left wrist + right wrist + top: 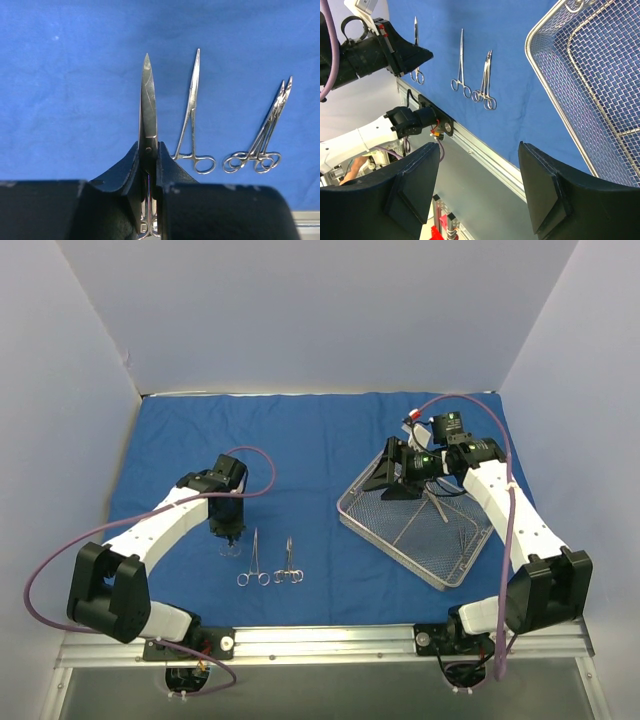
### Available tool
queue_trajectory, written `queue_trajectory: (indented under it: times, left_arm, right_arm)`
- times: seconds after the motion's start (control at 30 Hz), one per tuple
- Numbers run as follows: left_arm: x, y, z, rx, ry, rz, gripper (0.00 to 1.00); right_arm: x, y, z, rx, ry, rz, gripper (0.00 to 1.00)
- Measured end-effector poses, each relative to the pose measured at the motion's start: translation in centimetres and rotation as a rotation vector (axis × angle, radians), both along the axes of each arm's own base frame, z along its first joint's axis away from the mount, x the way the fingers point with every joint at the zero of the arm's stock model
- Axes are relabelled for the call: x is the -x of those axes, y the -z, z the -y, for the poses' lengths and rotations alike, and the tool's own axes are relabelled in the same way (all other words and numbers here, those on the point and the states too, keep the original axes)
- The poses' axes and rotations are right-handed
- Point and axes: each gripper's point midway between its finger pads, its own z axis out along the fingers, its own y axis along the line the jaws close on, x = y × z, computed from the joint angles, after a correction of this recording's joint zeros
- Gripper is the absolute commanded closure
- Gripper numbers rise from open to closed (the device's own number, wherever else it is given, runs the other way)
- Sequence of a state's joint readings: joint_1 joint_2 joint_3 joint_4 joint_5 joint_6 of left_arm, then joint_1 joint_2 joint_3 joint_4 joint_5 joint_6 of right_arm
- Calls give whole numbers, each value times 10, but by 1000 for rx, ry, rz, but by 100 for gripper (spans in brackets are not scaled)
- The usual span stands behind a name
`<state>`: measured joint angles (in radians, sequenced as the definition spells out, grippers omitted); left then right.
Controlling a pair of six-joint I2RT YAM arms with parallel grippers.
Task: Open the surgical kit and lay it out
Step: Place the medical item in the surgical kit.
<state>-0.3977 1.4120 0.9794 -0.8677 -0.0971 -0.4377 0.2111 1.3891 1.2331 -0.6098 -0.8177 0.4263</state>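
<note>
Scissors (147, 95) from the surgical kit sat pinched between the fingers of your left gripper (148, 148), clamped near the pivot, with the blade tips pointing far and the rings toward the near edge. That long axis ran parallel to the three pieces lying on the blue cloth (320, 440): a forceps (191, 115) just right of the scissors and two overlapping clamps further right, all with rings near. The free spot lay under the blade, at the left end of that row, so I'd judge you needed only to lower and let go, with no turning. I couldn't tell whether the scissors touched the cloth. Your right gripper (476, 150) stood wide apart and empty over the far-left corner of the mesh tray (375, 510), where slim steel pieces (432, 512) lay. Your left arm was plainly nearer the row.
</note>
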Motion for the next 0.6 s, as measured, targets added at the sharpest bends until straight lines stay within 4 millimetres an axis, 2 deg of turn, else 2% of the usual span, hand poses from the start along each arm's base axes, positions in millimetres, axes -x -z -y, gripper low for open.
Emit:
queue_trajectory:
  times: [0.13,0.3,0.4,0.6]
  left_arm:
    - [-9,-8,-2,-22,55,33,98]
    - [-40,-32,5,-25,112,124,98]
    - [-42,-31,3,-24,107,129,98]
    - [-36,-15,-7,-32,80,82,98]
  right_arm:
    - [0,-2,1,3,-1,13,35]
    - [0,-2,1,7,-1,20,35]
    - [0,-2,1,8,0,21,35]
    - [-3,-2,2,15,6,33,35]
